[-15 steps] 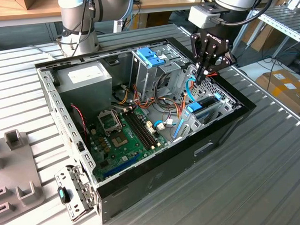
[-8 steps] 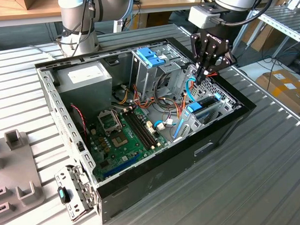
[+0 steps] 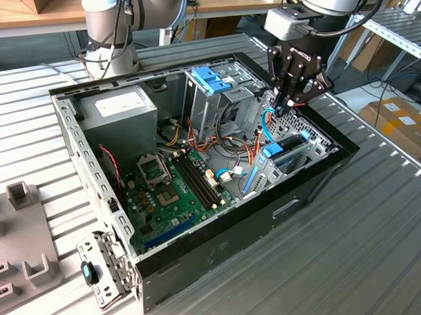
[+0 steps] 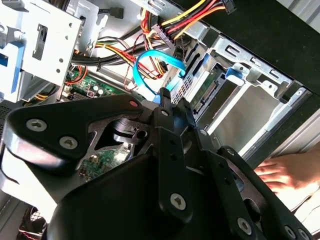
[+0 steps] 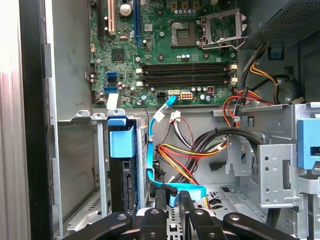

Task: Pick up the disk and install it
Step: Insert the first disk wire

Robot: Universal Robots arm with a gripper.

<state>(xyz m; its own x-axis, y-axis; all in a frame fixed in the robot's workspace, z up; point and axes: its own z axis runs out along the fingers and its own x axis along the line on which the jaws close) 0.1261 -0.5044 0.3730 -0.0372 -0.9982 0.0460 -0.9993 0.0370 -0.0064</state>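
First wrist view shows the gripper (image 5: 172,202) nearly closed, its two black fingers (image 5: 159,204) slightly apart around the end of a light-blue data cable (image 5: 150,150), not yet closed on it. The cable loops up from there to the motherboard (image 5: 165,50). In the exterior view the gripper (image 3: 286,108) hangs inside the open computer case (image 3: 221,261), low over the corner at the exterior view's right.

Just beside the gripper, the disk (image 5: 122,180) stands on edge in a metal bay against the case wall. It is a dark, flat slab with a light-blue carrier tab capping its end. In the exterior view the disk (image 3: 288,149) sits seated in that bay, below the gripper, blue rail pieces showing at both ends.

Bundles of red, yellow and black wires (image 5: 190,150) run between the bay and the tall drive cage (image 3: 215,102), which carries a blue latch (image 3: 211,80). A grey power supply (image 3: 119,109) fills the far corner. The case lies on a ribbed metal tabletop (image 3: 366,249). In the second wrist view a person's hand (image 4: 282,172) rests outside the case.
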